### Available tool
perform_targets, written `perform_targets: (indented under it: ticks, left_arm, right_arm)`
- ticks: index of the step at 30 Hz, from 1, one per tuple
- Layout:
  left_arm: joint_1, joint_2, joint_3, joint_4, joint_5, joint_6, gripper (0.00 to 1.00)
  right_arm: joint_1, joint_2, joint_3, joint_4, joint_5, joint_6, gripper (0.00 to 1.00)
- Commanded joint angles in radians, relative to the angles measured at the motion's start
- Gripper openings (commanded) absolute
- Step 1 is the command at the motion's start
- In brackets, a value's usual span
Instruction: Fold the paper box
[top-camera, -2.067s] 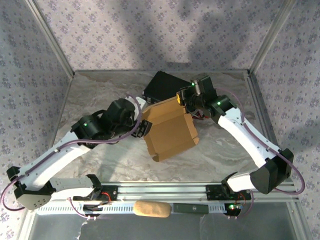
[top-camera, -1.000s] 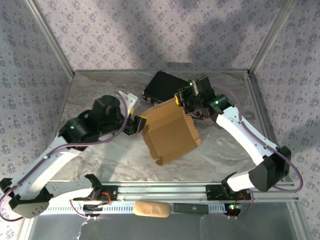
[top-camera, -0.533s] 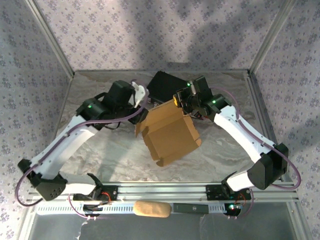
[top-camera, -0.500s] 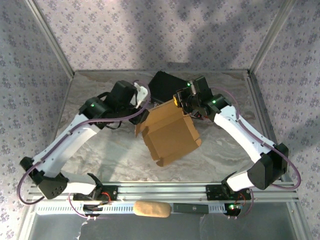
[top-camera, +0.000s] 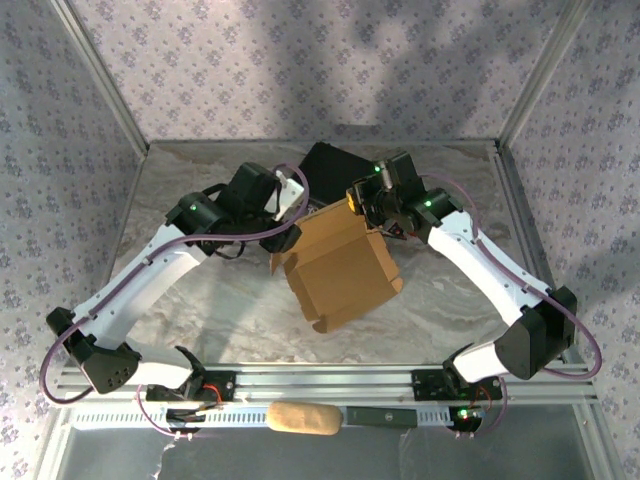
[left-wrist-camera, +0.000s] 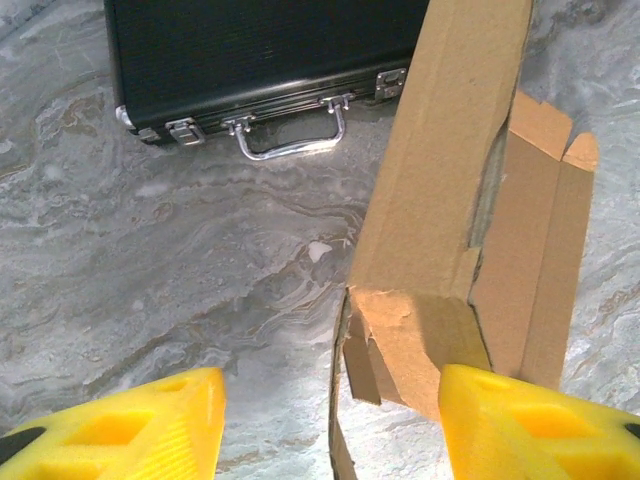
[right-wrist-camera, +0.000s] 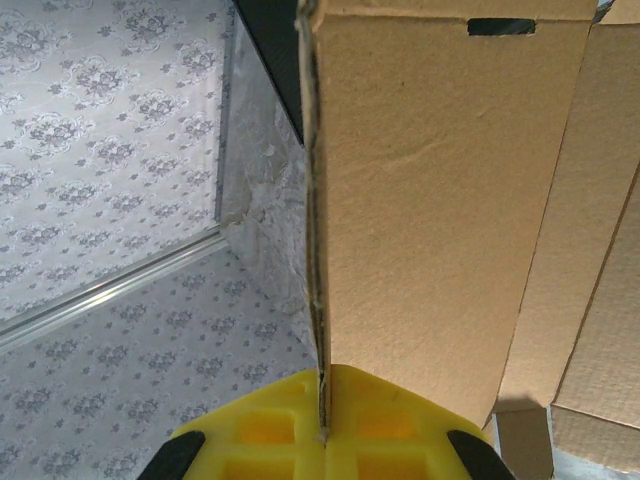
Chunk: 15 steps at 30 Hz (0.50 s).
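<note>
The paper box (top-camera: 340, 265) is a tan cardboard sheet, partly folded, standing tilted at the middle of the marble table. My right gripper (top-camera: 356, 205) is shut on the edge of its far upright panel (right-wrist-camera: 440, 200), the cardboard pinched between the yellow fingers (right-wrist-camera: 400, 425). My left gripper (top-camera: 288, 212) hovers at the box's far-left corner with its jaws open. In the left wrist view a torn corner flap (left-wrist-camera: 420, 340) and a thin cardboard edge sit between the two yellow fingertips (left-wrist-camera: 130, 430). The right fingertip lies close against the flap.
A black hard case (top-camera: 325, 170) with metal latches and handle (left-wrist-camera: 290, 145) lies just behind the box. A tan oblong object (top-camera: 303, 418) rests on the front rail. Patterned walls and aluminium posts enclose the table (top-camera: 200, 300).
My left arm shifted slightly near the box's far-left corner. The right gripper kept hold of the panel and the box barely shifted.
</note>
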<state>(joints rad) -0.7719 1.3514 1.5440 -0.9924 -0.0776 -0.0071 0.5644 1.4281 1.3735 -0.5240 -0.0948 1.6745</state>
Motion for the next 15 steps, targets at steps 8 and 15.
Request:
perform_targets:
  ticks: [8, 15]
  left_arm:
    - [-0.038, 0.039, -0.012, 0.100, -0.046, 0.021, 0.62]
    - [-0.046, 0.004, -0.076, 0.227, -0.063, 0.009, 0.38]
  right_arm:
    - [0.003, -0.003, 0.008, 0.009, -0.010, -0.005, 0.00]
    - [0.009, -0.018, -0.020, 0.024, -0.003, 0.006, 0.00]
